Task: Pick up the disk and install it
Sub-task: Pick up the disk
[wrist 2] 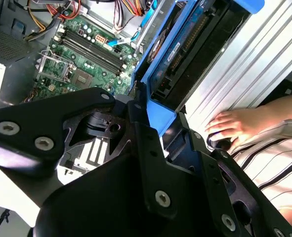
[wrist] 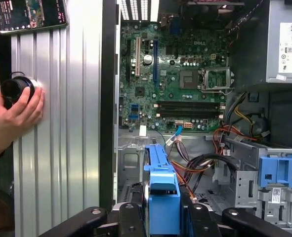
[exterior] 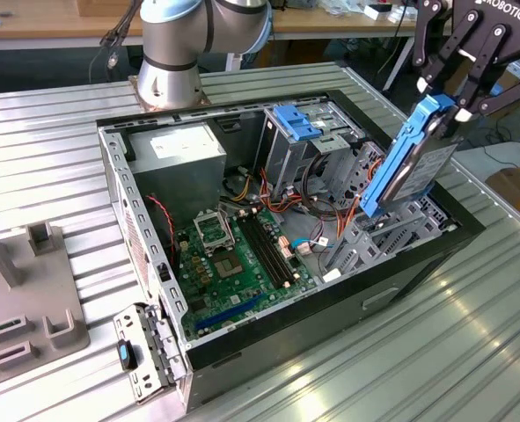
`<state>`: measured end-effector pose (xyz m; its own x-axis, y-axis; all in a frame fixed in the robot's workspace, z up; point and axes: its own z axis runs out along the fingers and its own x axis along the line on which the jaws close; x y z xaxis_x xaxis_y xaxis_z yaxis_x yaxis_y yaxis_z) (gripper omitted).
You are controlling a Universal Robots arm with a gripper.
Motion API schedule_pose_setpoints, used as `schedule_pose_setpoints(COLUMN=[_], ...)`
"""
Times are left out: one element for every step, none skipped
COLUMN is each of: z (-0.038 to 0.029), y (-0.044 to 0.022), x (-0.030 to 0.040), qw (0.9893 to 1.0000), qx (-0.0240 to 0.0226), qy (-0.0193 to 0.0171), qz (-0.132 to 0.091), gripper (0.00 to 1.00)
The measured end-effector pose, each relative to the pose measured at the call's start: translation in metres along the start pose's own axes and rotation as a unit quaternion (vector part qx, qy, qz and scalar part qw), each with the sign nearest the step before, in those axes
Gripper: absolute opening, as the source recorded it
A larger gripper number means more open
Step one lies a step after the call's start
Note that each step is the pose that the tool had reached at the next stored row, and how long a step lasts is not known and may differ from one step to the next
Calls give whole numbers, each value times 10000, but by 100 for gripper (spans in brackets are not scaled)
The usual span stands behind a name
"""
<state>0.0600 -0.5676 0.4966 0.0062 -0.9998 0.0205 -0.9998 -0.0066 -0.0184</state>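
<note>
Holding the disk (exterior: pixel 411 167) pinched between my fingers (exterior: pixel 437 63) at its blue rail end, tilted, in the air over the drive cage (exterior: pixel 365 239) of the open computer case (exterior: pixel 123 202). Pick-up: done. Install: not done, disk sits in no bay. A person's hand (wrist: pixel 20 109) rests on the worktop (exterior: pixel 418 352) beside the case.

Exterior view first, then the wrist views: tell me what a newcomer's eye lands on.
The blue-railed disk, gripped at its top end by the claw, hangs tilted over the open case at the exterior view's right. Inside the case lies the green motherboard. In the first wrist view a person's hand rests on the ridged table beside the case.
</note>
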Motion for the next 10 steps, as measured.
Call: schedule_pose_setpoints(z=[8, 18, 30, 36, 44, 54, 58, 59, 58, 65], y=[-8, -22, -37, -43, -50, -54, -54, -56, -56, -67], x=[0, 0, 0, 0, 0, 0, -2, -13, -22, -28], qw=[10000, 10000, 10000, 10000, 10000, 10000, 10000, 10000, 10000, 10000], qx=[0, 0, 0, 0, 0, 0, 0, 0, 0, 0], qy=[1, 1, 1, 1, 2, 1, 1, 1, 1, 0], qz=[4, 4, 4, 4, 4, 6, 7, 6, 6, 6], gripper=[37, 37, 37, 37, 37, 37, 37, 37, 37, 37])
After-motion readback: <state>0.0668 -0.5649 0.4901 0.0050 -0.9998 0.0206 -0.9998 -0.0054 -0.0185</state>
